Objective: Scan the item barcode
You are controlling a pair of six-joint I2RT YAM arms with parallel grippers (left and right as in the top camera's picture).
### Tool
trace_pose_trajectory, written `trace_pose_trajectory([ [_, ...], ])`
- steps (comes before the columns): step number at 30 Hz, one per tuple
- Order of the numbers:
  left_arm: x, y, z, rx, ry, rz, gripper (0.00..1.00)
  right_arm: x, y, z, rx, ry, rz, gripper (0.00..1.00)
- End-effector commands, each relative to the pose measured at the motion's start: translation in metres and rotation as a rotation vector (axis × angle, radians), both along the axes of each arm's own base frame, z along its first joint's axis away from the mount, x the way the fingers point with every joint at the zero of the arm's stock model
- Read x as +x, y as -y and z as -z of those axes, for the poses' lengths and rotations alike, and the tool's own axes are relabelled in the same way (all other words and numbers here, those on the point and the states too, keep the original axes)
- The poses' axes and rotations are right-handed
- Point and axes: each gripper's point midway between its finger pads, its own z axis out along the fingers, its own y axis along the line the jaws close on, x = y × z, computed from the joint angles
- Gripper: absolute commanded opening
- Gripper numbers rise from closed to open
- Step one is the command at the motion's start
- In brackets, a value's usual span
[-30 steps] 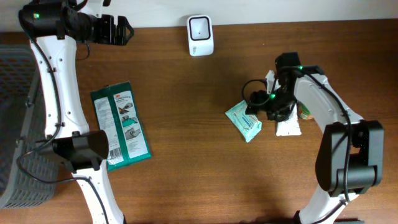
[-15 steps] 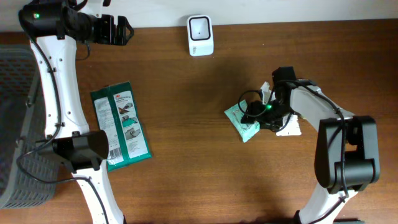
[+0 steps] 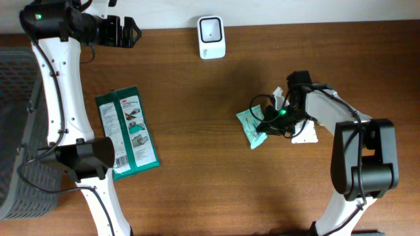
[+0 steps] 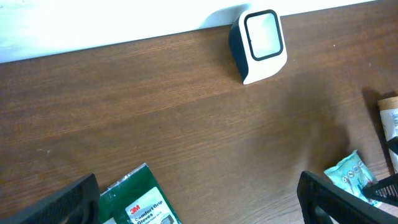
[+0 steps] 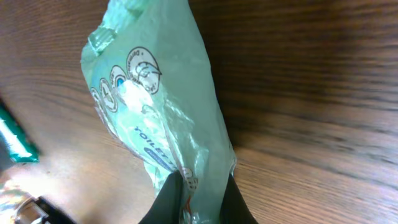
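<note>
A pale green plastic packet lies on the wooden table right of centre. My right gripper is shut on its right end. In the right wrist view the two black fingers pinch the packet's crinkled edge, with the right gripper low in the frame. The white barcode scanner stands at the table's back edge, its window facing forward; it is also in the left wrist view. My left gripper hangs open and empty at the far left, well above the table.
A green 3M gloves pack lies flat at the left, beside the left arm's base. A white tube with a tan cap sits under my right arm. A grey basket stands off the table's left edge.
My right gripper slid a little left onto the pale green packet and shut on its end. The packet shifted slightly. The left arm has not moved.
</note>
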Motion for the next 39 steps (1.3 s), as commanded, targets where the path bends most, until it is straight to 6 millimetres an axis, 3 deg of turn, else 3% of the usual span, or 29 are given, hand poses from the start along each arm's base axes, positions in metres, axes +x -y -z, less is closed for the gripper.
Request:
trace_pose_trajectory([
  [1,-0.002,-0.001,-0.008,0.001,0.022,0.012,0.99,0.023,0.013,-0.052,-0.174,0.169,-0.026,0.04],
  [3,-0.002,-0.001,-0.008,0.001,0.022,0.011,0.99,0.028,0.016,-0.079,-0.349,0.239,-0.023,0.04],
  [6,-0.002,-0.001,-0.008,0.001,0.022,0.012,0.99,0.035,0.017,-0.098,-0.617,0.333,0.004,0.04],
  [12,-0.002,-0.001,-0.008,0.001,0.022,0.012,0.99,0.044,0.026,-0.116,-1.219,0.562,0.149,0.04],
  [15,-0.002,-0.001,-0.008,0.001,0.022,0.012,0.99,0.052,0.016,-0.103,-1.376,0.640,0.123,0.04],
  [20,-0.002,-0.001,-0.008,0.001,0.022,0.012,0.99,0.060,0.001,-0.057,-1.407,0.609,-0.013,0.04],
  [23,-0.002,-0.001,-0.008,0.001,0.022,0.012,0.99,0.058,-0.029,-0.033,-1.293,0.583,-0.171,0.04],
  [25,-0.002,-0.001,-0.008,0.001,0.022,0.012,0.99,0.054,-0.051,-0.020,-1.202,0.565,-0.313,0.14],
  [26,-0.002,-0.001,-0.008,0.001,0.022,0.012,0.99,0.049,-0.062,-0.013,-1.155,0.552,-0.391,0.28],
  [27,-0.002,-0.001,-0.008,0.001,0.022,0.012,0.99,0.044,-0.071,-0.008,-1.117,0.542,-0.440,0.34],
  [34,-0.002,-0.001,-0.008,0.001,0.022,0.011,0.99,0.026,-0.105,-0.004,-1.059,0.568,-0.564,0.45],
  [39,-0.002,-0.001,-0.008,0.001,0.022,0.011,0.99,0.019,-0.135,-0.020,-0.826,0.537,-0.567,0.39],
])
